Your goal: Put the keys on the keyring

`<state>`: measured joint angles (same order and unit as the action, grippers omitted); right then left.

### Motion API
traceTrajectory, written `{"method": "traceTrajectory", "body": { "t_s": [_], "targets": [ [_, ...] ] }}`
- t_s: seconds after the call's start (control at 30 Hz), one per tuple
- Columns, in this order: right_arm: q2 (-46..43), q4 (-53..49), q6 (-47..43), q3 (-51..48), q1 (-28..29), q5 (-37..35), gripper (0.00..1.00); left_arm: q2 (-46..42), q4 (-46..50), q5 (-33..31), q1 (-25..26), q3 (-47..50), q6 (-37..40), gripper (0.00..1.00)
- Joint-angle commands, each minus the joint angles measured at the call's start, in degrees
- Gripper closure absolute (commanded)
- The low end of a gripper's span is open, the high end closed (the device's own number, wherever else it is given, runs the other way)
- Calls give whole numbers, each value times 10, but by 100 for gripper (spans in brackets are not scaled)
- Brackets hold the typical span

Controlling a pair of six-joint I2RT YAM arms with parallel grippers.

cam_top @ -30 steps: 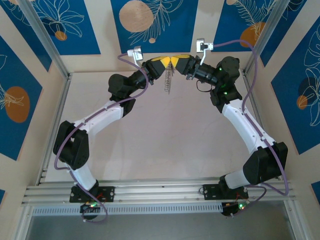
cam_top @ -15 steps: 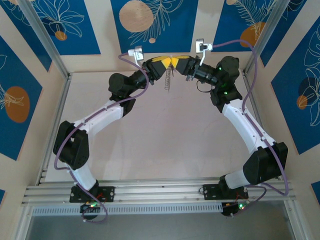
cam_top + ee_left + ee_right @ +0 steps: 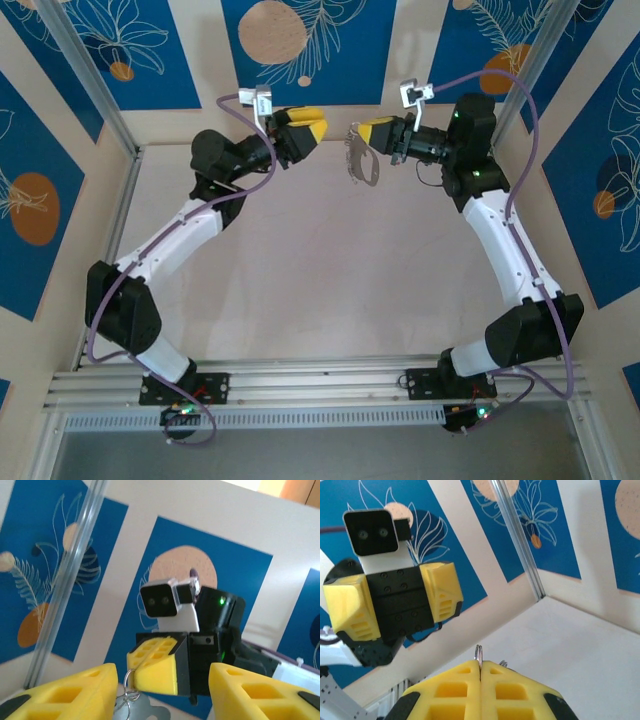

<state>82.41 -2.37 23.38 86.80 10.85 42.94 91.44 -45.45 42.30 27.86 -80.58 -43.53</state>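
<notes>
Fingers (image 3: 451, 689) of the right gripper (image 3: 370, 132) were pressed tight together, pinching the keyring (image 3: 361, 163) by its upper edge. From overhead, the keyring read as a grey metal oblong loop, hanging below the yellow fingertips and clear of the table (image 3: 300, 270), over its far middle. In the right wrist view only a thin sliver of wire stood up out of the seam between the two pads. In the left wrist view, a wire loop and a dull grey piece dangled under the right gripper's yellow finger; whether that piece was the key could not be told, and no lilac head could be made out.

Left gripper (image 3: 305, 128) faced the right one, a short gap apart and level with it. Its fingers (image 3: 75, 690) were spread, with nothing between them. The keyring hung just beyond them, nearer the left finger, touching neither.

Both arms reached toward the back wall (image 3: 300, 60) with its blue panels.
</notes>
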Motion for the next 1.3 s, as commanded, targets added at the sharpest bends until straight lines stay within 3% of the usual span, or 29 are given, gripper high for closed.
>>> {"method": "traceTrajectory", "body": {
  "t_s": [0.0,0.13,0.43,1.27],
  "targets": [
    [-8,-82,-66,34,-1,38,100,-6,115,66,-4,-37,74,49],
    [-10,-112,-92,42,0,45,100,4,173,100,-4,-58,100,49],
    [-12,-150,-126,50,7,61,100,29,197,150,0,-84,94,50],
    [-13,-205,-176,69,21,75,100,65,242,209,11,-132,107,55]
  ]
}}
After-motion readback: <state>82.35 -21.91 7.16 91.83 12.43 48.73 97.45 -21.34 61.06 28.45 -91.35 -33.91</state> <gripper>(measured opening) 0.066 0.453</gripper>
